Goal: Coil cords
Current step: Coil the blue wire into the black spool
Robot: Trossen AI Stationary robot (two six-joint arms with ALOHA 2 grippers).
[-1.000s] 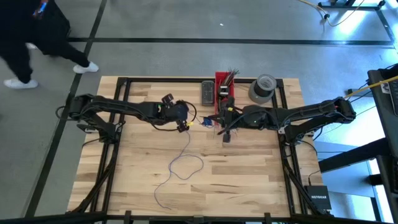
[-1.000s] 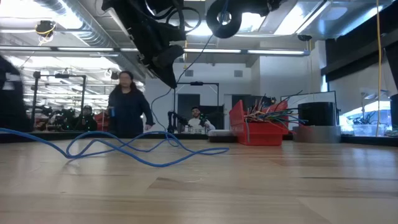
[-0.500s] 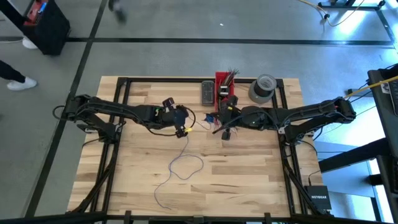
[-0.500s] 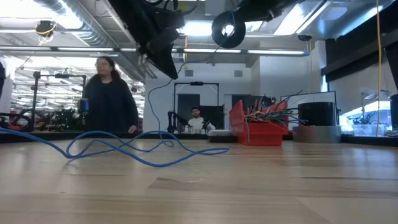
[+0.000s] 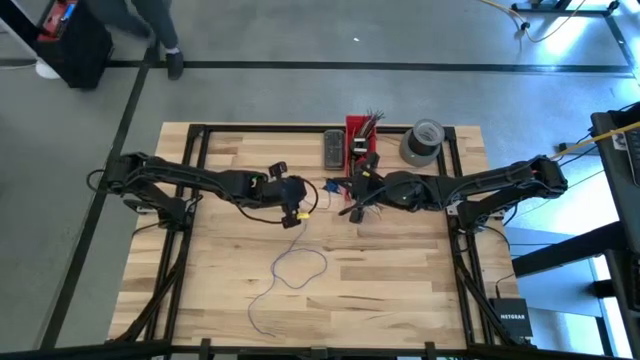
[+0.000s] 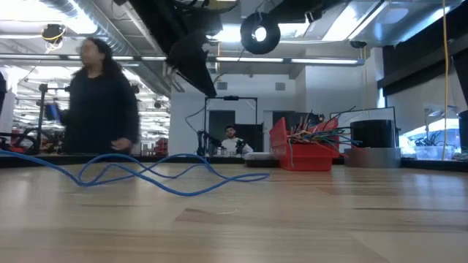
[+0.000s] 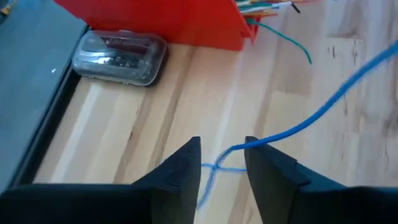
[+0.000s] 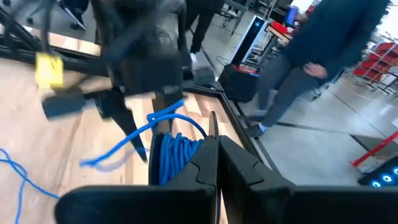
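1 left claw [image 7: 221, 163] has opened.

My feed, centre of high view: blue cord [image 5: 294, 262] looping over pale, streaky wood-grain table [image 5: 400, 280]. Upper centre: red bin [image 5: 357, 133] with multicoloured wire ends [image 5: 372, 121]; grey tape roll [image 5: 422, 141] just to its right. Both arms dark; yellow tag on left gripper [image 5: 297, 204]. Left wrist view, upper left: clear, glossy case [image 7: 120, 57]. I see a person [image 6: 99, 102] in dark clothes, left of low view.
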